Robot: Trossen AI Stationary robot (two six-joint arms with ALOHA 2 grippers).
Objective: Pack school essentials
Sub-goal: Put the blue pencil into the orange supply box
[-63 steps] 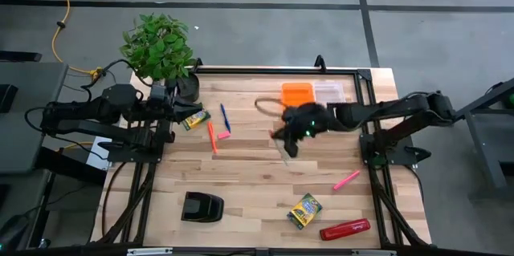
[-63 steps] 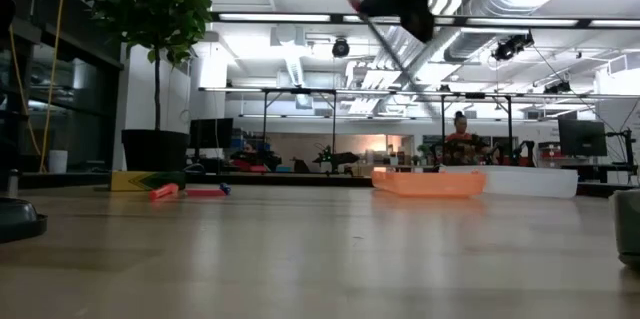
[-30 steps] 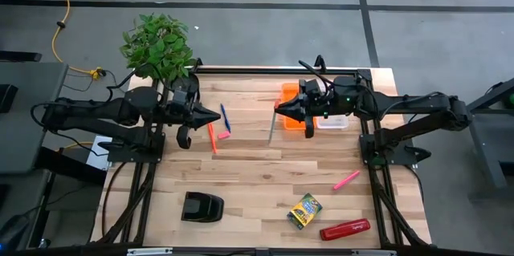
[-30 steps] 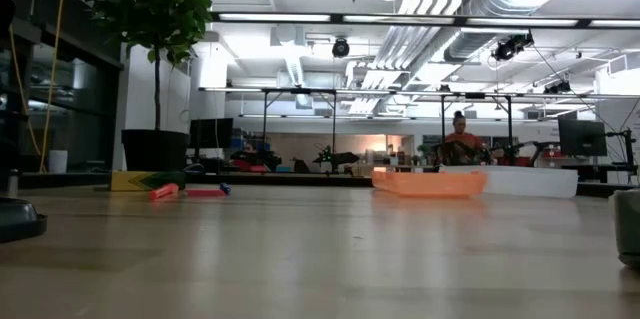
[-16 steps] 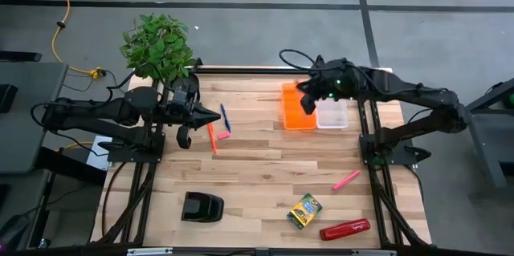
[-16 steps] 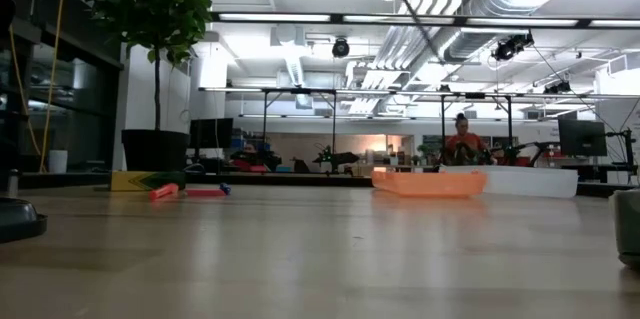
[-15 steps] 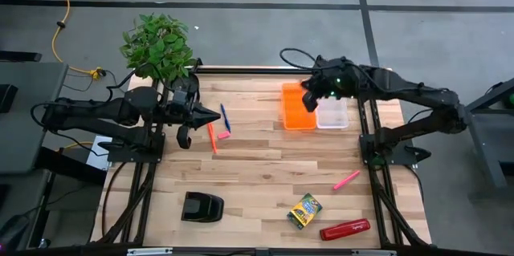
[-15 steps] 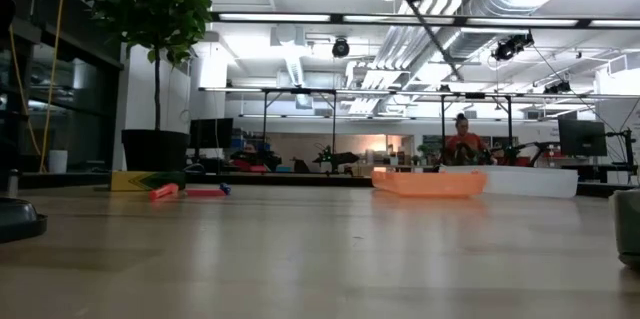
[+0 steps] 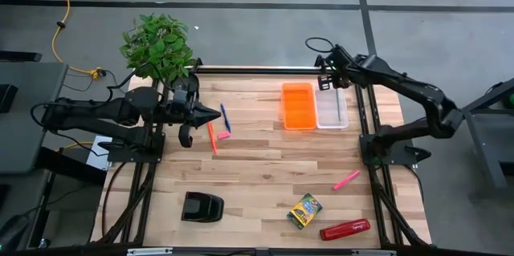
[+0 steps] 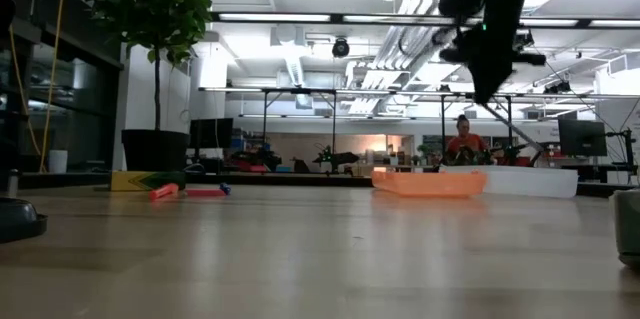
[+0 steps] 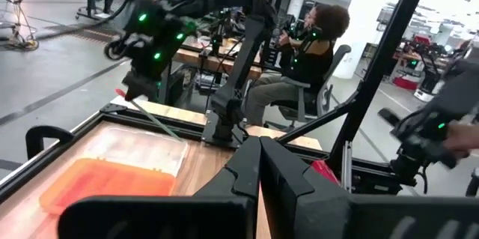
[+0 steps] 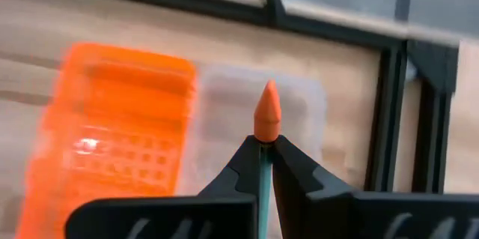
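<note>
Red stapler (image 9: 345,229) lies at the near edge of the wooden table (image 9: 257,184), and one yellow-green crayon box (image 9: 305,210) lies just beside it. A black block (image 9: 201,206) sits near the front too, over on the left. A pink pen (image 9: 346,180) lies alone on the right side. Farther back on the left lie an orange pen (image 9: 212,137), a tiny pink eraser (image 9: 223,135) and a blue pen (image 9: 225,117). The left gripper (image 9: 215,114) hangs close by them with its fingers pressed together, holding nothing. Another crayon box (image 10: 133,180) lies by the plant pot (image 10: 155,149). At the back sit an orange tray (image 9: 298,105) and a clear tray (image 9: 331,106), touching side by side. The right gripper (image 12: 262,149) hovers over the clear tray, pinching a green pencil (image 12: 266,119) with an orange tip.
</note>
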